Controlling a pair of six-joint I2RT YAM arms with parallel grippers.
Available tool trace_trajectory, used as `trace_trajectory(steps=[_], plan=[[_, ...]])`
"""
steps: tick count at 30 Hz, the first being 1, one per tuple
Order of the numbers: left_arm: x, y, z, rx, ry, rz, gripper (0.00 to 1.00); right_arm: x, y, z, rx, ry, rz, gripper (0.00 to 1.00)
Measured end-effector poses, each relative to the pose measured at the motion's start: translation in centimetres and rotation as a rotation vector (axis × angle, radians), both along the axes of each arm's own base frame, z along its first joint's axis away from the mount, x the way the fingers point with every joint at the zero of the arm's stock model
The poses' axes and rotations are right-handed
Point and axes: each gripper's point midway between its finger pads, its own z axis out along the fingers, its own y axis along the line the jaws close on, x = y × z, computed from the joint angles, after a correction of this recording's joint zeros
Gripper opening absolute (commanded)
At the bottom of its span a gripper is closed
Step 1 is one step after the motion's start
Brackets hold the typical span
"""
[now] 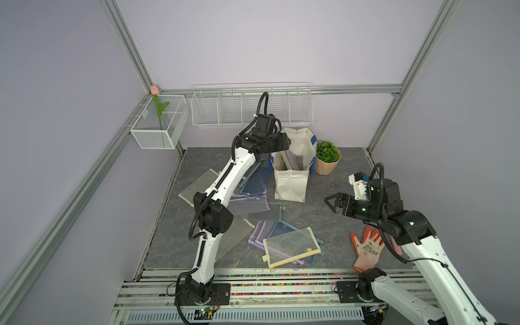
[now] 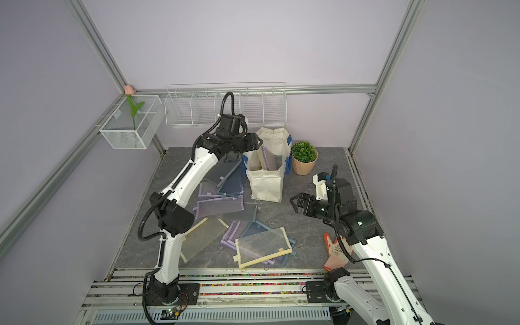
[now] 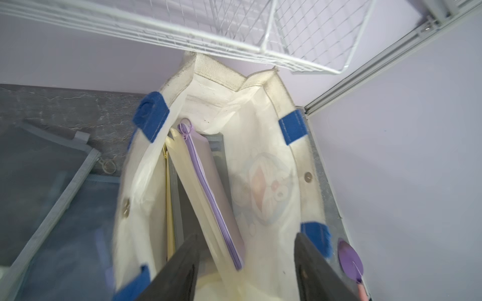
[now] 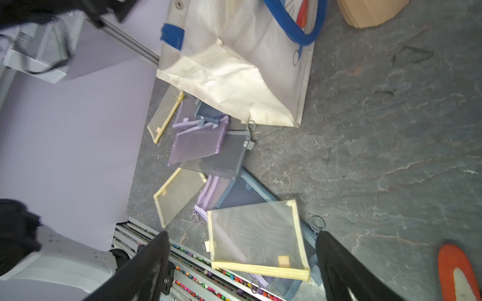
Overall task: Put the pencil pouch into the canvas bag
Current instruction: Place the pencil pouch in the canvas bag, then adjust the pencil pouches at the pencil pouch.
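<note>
1. Tabletop (image 1: 309,213): a grey slate-patterned surface that carries every item. It is seen whole in both top views.
2. Canvas bag (image 1: 291,183): stands upright near the back wall with its mouth open, just beside the potted plant (image 1: 327,153). The left wrist view looks straight down into it (image 3: 260,130).
3. Loose pouches (image 1: 253,202): a scatter of mesh pouches in lilac, grey, blue and cream lies on the tabletop in front of the bag and to one side of it. All of them are outside the bag. Whether they also belong to the task cannot be told.
4. Pencil pouch (image 3: 208,187): the lilac-zippered pouch sits inside the bag, on edge and leaning. Cream and grey pouch edges show just beside it. In a top view it shows through the bag's mouth (image 2: 270,160).
5. Left end effector (image 3: 246,234): poised over the bag's mouth, with its fingers (image 3: 182,265) parted to a moderate width and nothing gripped between them. Judged from this, the insertion is complete. What is left is to lift the arm clear.
6. Right end effector (image 1: 330,203): spread wide and empty. It hangs above bare tabletop, well apart from the bag, and takes no part in this step.
</note>
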Motion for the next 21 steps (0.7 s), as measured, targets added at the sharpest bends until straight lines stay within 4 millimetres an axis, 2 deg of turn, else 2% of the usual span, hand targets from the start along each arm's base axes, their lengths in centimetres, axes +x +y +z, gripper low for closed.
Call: trace_trajectory(steps=[2, 4, 6, 7, 8, 10, 12, 16, 18, 21], plan=[[-2.7, 1.7, 2.7, 0.005, -0.039, -0.013, 0.63, -0.3, 0.0, -1.3, -0.008, 0.035, 0.004, 0.89], [-6.8, 3.6, 4.7, 0.004, -0.069, -0.037, 0.66, -0.6, 0.1, -2.7, -0.016, 0.075, 0.01, 0.89], [-11.3, 5.2, 4.9, 0.0, -0.066, -0.075, 0.67, -0.8, 0.2, -4.0, -0.019, 0.115, 0.018, 0.89], [-13.6, 5.8, 4.3, -0.001, -0.056, -0.099, 0.67, -1.0, 0.4, -4.8, -0.019, 0.143, 0.025, 0.89], [-15.5, 6.3, 3.2, 0.0, -0.035, -0.123, 0.68, -1.3, 0.6, -5.5, -0.017, 0.163, 0.033, 0.89], [-18.7, 6.9, -0.3, 0.004, 0.03, -0.168, 0.69, -2.3, 1.1, -7.2, -0.008, 0.222, 0.058, 0.9], [-20.7, 7.6, -4.8, 0.022, 0.123, -0.189, 0.71, -3.5, 1.8, -8.8, -0.004, 0.279, 0.093, 0.9], [-23.2, 8.3, -14.0, 0.082, 0.331, -0.201, 0.72, -6.8, 3.9, -11.2, -0.006, 0.369, 0.207, 0.9], [-24.3, 8.7, -16.7, 0.102, 0.401, -0.204, 0.72, -8.4, 5.0, -12.1, 0.0, 0.397, 0.26, 0.9], [-25.0, 8.9, -18.5, 0.102, 0.448, -0.205, 0.72, -10.2, 6.7, -13.7, 0.003, 0.429, 0.33, 0.91]])
